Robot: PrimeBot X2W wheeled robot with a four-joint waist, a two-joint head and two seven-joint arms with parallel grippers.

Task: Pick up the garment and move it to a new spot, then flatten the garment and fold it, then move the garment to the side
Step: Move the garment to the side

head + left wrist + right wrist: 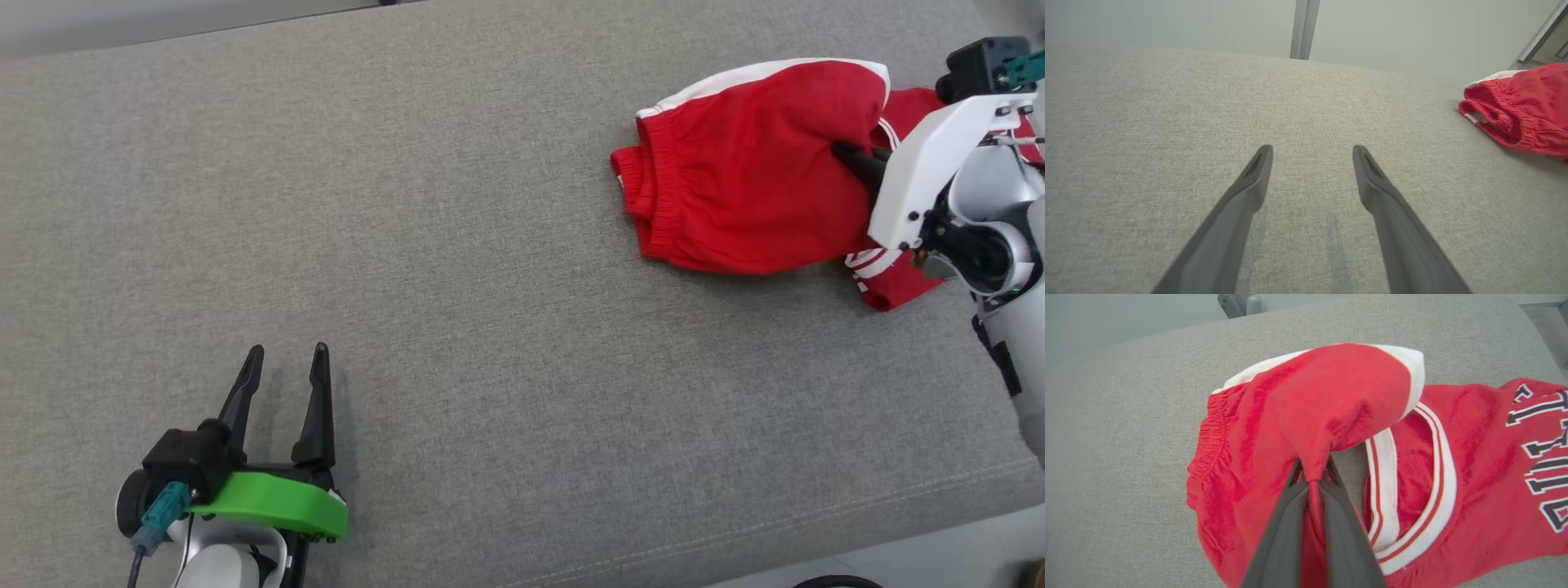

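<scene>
A red garment [735, 180] with white trim lies bunched at the far right of a grey cloth-covered surface [457, 245], near its far edge. The right arm [922, 180] reaches over it from the right, and its jaws are clenched on a raised fold of red cloth. In the right wrist view the two dark fingers [1286, 531] pinch a narrow tuck of the fabric, which tents up above them. An elastic waistband sits to one side, and a part with striped trim and dark lettering lies flat on the other. The step in hand appears to be the pick-up and carry to a new spot. Because only a small pinch is held, a slow, straight lift seems wise, high enough that the hanging cloth clears the surface before any sideways travel. The lettered part may trail or drag, so the broad bare middle looks the best place to set it down. The right wrist is angled down and inward toward the cloth. The left arm [269, 502] rests low at the near left, well apart from the garment. Its jaws are released, and its fingers [1241, 204] are spread just above bare fabric.
</scene>
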